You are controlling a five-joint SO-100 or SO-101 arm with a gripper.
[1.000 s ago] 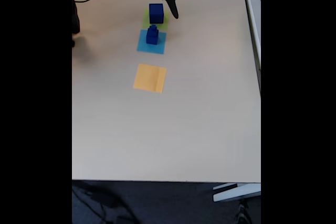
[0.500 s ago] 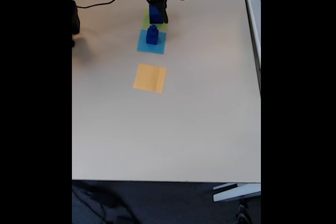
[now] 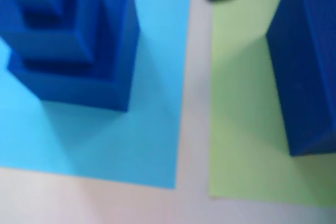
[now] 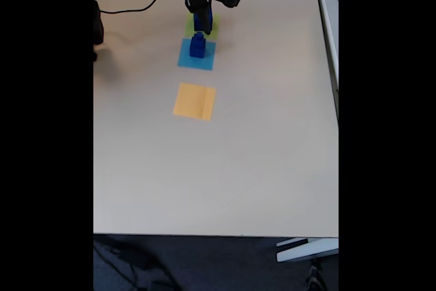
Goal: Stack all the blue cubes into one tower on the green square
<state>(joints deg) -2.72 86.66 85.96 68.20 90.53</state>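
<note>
Since a second ago the arm has swung left and down in the fixed view, so the gripper (image 4: 202, 13) now sits right over the large blue cube (image 4: 203, 22), where before it hung just to that cube's right. Whether its jaws are clenched on the cube or apart I cannot tell.

The pale tabletop (image 4: 259, 155) carries three flat squares in a line running away from the camera. The orange square (image 4: 195, 101) lies nearest and bare. Beyond it the light-blue square (image 4: 197, 54) bears a small stack of blue cubes (image 4: 197, 45), and the green square (image 4: 202, 29) lies farthest, with a narrow strip of tabletop between those two.

In the wrist view the large blue cube (image 3: 307, 72) stands on the green square (image 3: 241, 145) at the right edge. On the light-blue square (image 3: 131, 145) the stack (image 3: 73, 45) shows three tiers, each smaller than the one below. A dark blurred gripper part shows at the top edge.
</note>
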